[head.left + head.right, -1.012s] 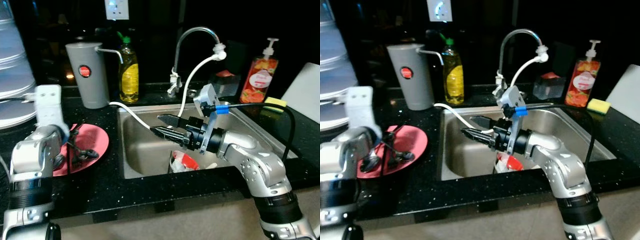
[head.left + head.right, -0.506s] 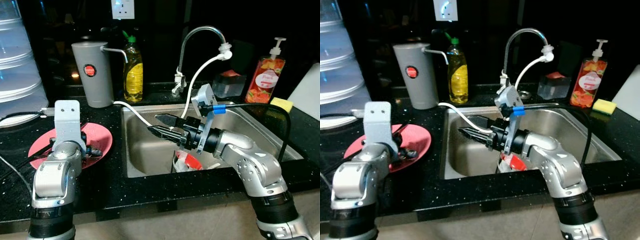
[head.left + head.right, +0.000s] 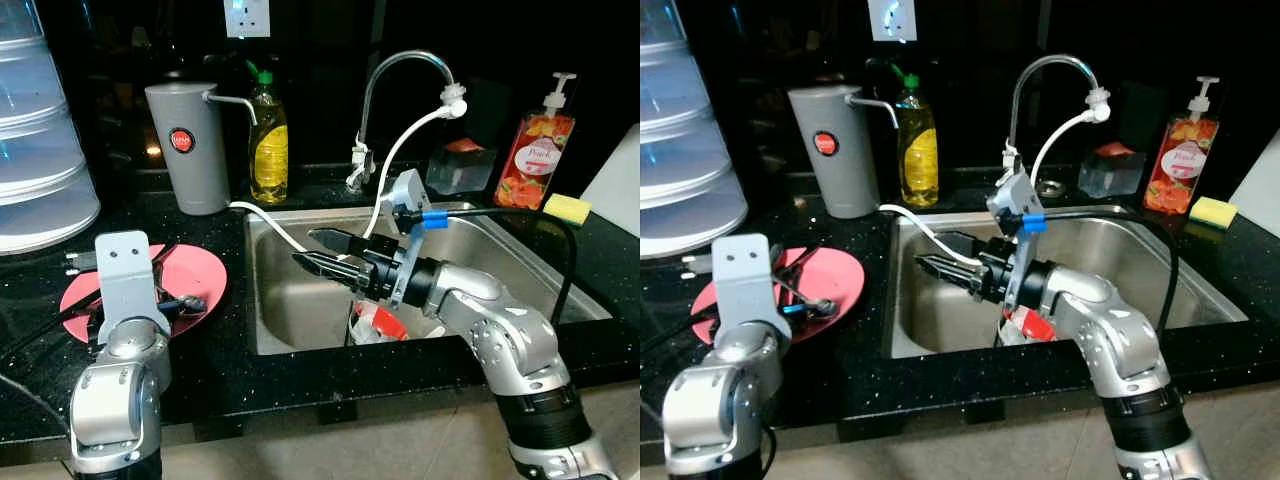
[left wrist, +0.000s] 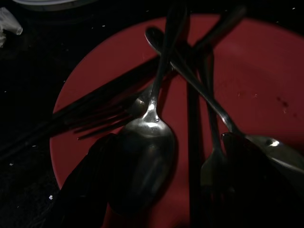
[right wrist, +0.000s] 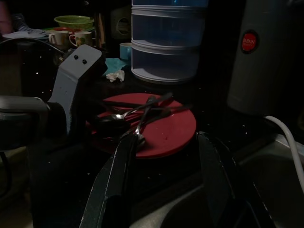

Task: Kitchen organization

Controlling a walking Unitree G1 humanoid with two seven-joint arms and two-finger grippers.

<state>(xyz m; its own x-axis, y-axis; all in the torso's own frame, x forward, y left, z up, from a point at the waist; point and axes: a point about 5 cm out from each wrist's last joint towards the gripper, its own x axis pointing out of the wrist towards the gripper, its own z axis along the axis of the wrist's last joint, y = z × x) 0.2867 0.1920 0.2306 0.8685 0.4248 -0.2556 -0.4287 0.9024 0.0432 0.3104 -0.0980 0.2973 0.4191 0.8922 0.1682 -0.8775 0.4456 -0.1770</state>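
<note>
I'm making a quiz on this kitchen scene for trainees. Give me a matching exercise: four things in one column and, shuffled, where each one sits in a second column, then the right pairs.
Things
1. red plate
2. yellow sponge
3. right end effector
4. grey jug

Places
A. over the sink basin
B. counter right of the sink
C. counter left of the sink, holding cutlery
D. back of the counter, beside the yellow bottle

Pairs: 1-C, 2-B, 3-A, 4-D

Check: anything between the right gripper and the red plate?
In the left eye view, only the sink edge and bare black counter separate right gripper and plate.
</note>
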